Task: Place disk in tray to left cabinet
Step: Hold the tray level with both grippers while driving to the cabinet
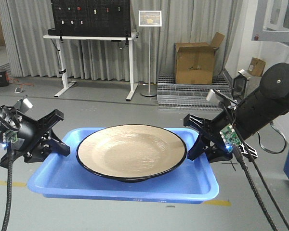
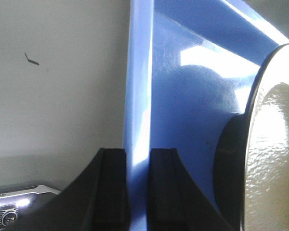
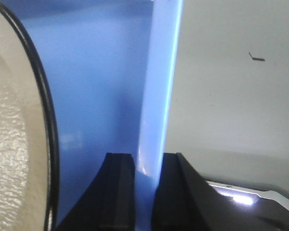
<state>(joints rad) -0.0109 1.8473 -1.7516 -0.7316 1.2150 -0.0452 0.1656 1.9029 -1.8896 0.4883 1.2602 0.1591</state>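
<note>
The stiff tray [image 1: 53, 185] is pinched at both ends by left fingers [image 2: 113, 187] and right fingers [image 3: 118, 192]; its loose disk [image 1: 132, 149] may slide.

The disk [image 1: 131, 151] is lying in the middle of the tray [image 1: 125, 188], which is hanging above the floor [image 1: 106, 108] between the two arms. The left end effector [image 1: 60, 134] is clamping the tray's left rim and the right end effector [image 1: 192, 137] its right rim. Behind the tray, a worktop [image 1: 94, 37] is standing at the far left, a sign stand [image 1: 150, 19] is standing to its right, and a cardboard box [image 1: 195, 62] is resting on a grating [image 1: 183, 94] further right.
</note>
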